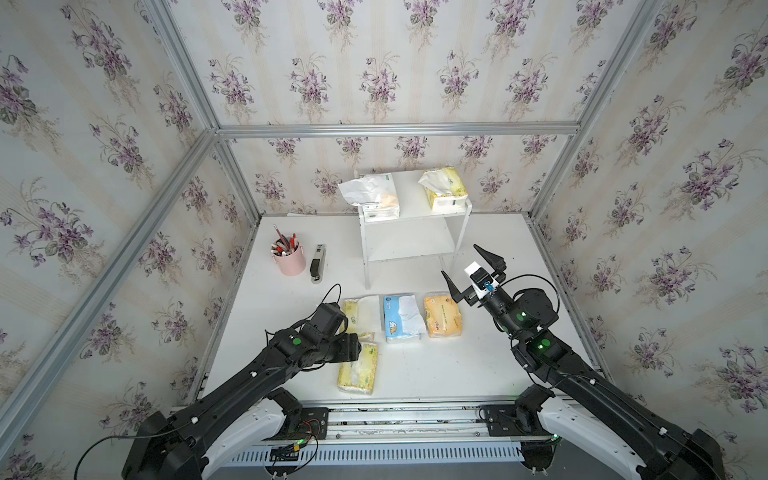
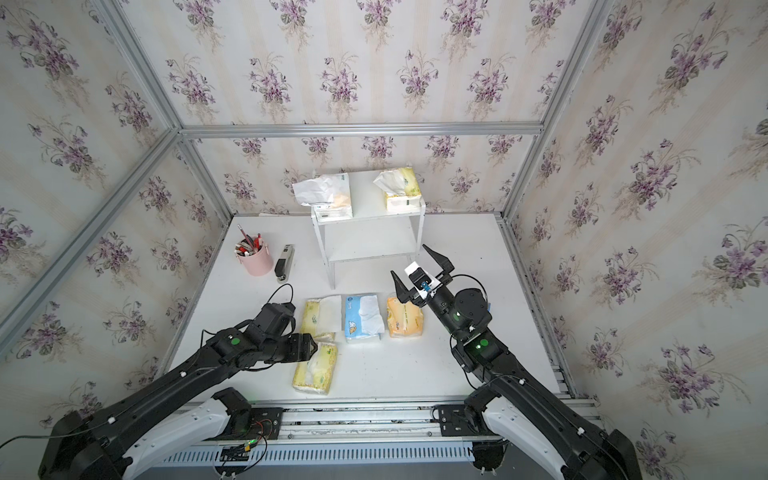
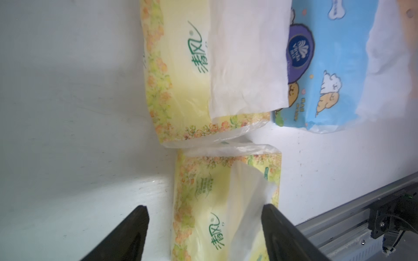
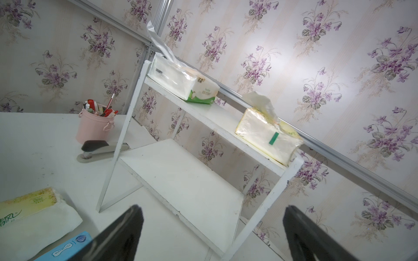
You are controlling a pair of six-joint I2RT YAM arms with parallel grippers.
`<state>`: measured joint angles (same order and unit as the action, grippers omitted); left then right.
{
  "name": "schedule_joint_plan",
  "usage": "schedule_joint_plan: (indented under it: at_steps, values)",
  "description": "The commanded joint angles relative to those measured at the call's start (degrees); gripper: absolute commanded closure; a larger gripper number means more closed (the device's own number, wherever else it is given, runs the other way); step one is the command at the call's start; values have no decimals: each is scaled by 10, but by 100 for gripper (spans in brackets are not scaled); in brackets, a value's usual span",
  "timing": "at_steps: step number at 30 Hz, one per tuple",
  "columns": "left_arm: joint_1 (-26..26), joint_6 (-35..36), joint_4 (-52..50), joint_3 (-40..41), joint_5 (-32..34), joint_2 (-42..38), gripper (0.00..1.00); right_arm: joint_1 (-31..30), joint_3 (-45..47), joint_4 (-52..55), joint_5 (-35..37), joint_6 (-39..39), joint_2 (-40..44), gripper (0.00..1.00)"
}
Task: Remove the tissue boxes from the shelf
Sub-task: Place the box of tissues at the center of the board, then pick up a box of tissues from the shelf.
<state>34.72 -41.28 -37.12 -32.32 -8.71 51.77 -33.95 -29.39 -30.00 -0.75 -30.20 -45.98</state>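
Left claw [image 3: 205,208] stood open astride a yellow pack [image 3: 203,226] on the white bench [image 1: 478,365], floral wallpaper [image 1: 374,62] all round; only its wrist view showed those jaws clearly. Right claw [image 1: 459,259] gaped empty near the shelf [image 1: 413,197], whose top board held a white pack [image 1: 376,199] and a second yellow pack [image 1: 446,193].

Floral wallpaper [image 1: 374,75], violet bouquets on pale cream stripes, covered the back wall and both side walls. Aluminium profiles [image 1: 395,129] framed the enclosure, and one crossed the back wall horizontally. The white tabletop [image 1: 457,374] was matte and lightly scuffed. A slotted grey duct [image 1: 395,455] ran below its front rail [image 1: 415,428]. Lighting was even and diffuse.
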Motion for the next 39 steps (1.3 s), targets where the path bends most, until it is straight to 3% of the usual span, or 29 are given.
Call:
schedule_joint_plan:
  at_steps: [1, 8, 12, 17, 22, 27, 39]
  values:
    - [-1, -16, -19, -13, 65, -36, 11, 0, 2, -20, 15, 7, 7, 0]
    - [-5, -25, -22, -54, 161, -80, 0, 0, -36, 32, -52, -22, 0, 0]
    - [-23, -33, 8, -77, 181, -72, 1, 0, -56, 40, -66, -53, -5, 1]
    - [-71, -81, 135, -60, 130, -47, 1, -6, -123, 89, -86, -93, -42, 5]
    - [-139, -133, 270, -27, 29, -8, 1, -11, -216, 157, -92, -123, -116, 6]
    - [-168, -141, 265, -27, -28, 15, 1, -11, -321, 215, -105, -133, -196, 8]
    - [-180, -145, 236, 21, -27, -37, 1, -21, -499, 265, -212, -121, -337, 21]
